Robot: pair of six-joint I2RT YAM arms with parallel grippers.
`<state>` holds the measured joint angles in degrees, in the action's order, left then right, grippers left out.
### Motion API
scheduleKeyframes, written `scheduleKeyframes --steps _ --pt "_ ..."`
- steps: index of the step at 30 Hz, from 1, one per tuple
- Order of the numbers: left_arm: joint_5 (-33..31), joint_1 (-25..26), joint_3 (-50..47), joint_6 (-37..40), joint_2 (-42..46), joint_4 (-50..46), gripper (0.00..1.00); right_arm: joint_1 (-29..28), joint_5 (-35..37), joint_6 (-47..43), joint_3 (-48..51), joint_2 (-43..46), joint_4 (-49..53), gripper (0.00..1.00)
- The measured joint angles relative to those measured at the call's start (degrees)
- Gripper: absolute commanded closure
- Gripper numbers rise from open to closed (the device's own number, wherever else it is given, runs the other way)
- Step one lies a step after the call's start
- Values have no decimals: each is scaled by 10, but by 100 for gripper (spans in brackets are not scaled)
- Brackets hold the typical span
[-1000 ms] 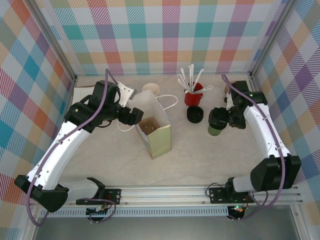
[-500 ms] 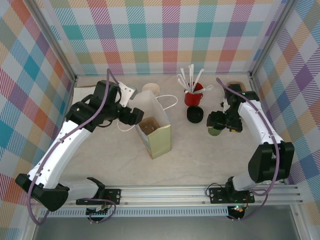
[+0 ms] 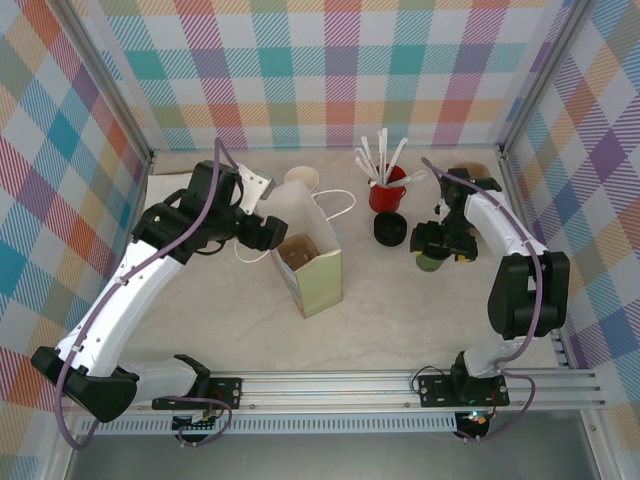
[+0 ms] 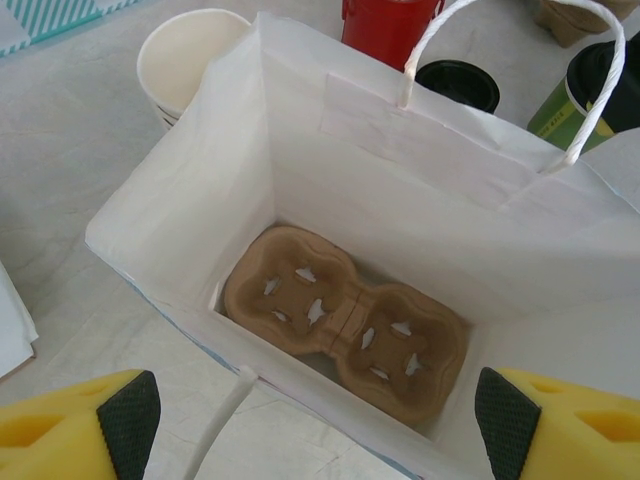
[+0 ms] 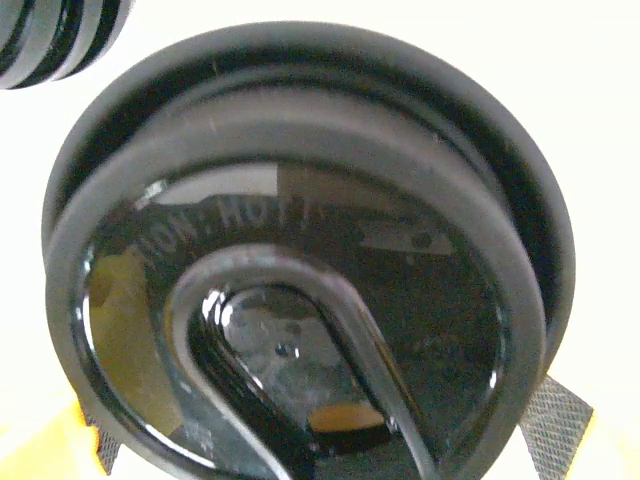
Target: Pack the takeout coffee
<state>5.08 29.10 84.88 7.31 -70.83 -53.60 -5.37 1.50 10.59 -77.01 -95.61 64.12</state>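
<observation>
Your right arm (image 3: pixel 505 240) has folded its elbow in toward the middle of the table (image 3: pixel 400 320), while the takeout coffee (image 3: pixel 430 262) stays right of the white bag (image 3: pixel 295 212), just beside a loose black lid (image 3: pixel 390 230). Your right gripper (image 3: pixel 437 242) straddles the cup, pads (image 5: pixel 556 404) flanking its lid; whether they press, you cannot tell. Your left gripper (image 4: pixel 318 412) hangs spread wide above the bag's cardboard carrier (image 4: pixel 345 320).
</observation>
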Motion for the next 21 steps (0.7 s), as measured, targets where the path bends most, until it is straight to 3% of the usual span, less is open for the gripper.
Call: scheduleKeyframes --steps 21 --pt "0 0 0 0 -4 0 17 0 21 -30 -51 -72 -20 0"
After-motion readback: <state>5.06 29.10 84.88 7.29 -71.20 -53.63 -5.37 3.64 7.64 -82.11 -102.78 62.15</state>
